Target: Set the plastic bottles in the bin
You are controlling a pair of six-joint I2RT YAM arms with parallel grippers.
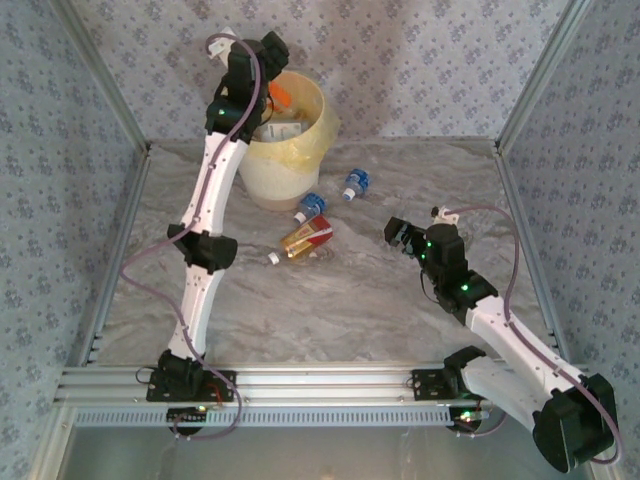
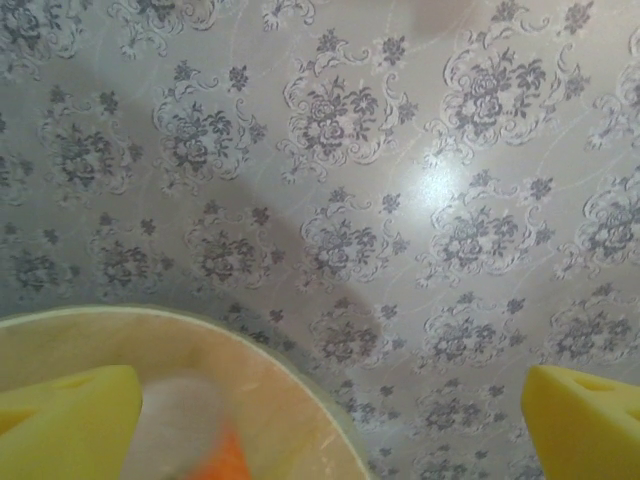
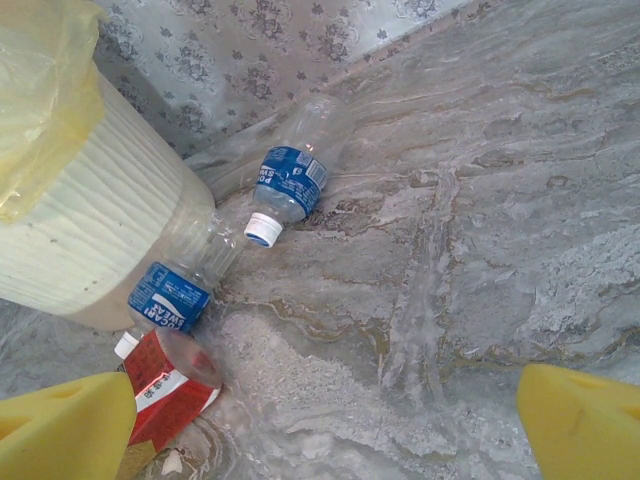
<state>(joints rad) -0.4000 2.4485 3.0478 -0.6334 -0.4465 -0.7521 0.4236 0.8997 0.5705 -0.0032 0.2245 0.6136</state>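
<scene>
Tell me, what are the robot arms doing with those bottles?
Two robot arms are putting plastic bottles into the bin. The left gripper hangs open over it; some bottles lie inside. The right gripper is open and empty above the table, facing three lying there: a near blue-label bottle, a far blue-label bottle and a red-label bottle.

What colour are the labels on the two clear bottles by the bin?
Blue with white lettering on both, farther bottle and nearer bottle; best in right wrist view.

Left arm, right arm: white shells, black joints, green lights, thin mauve cable on each. Left gripper, right gripper: wedge-shaped yellow foam fingers.
</scene>
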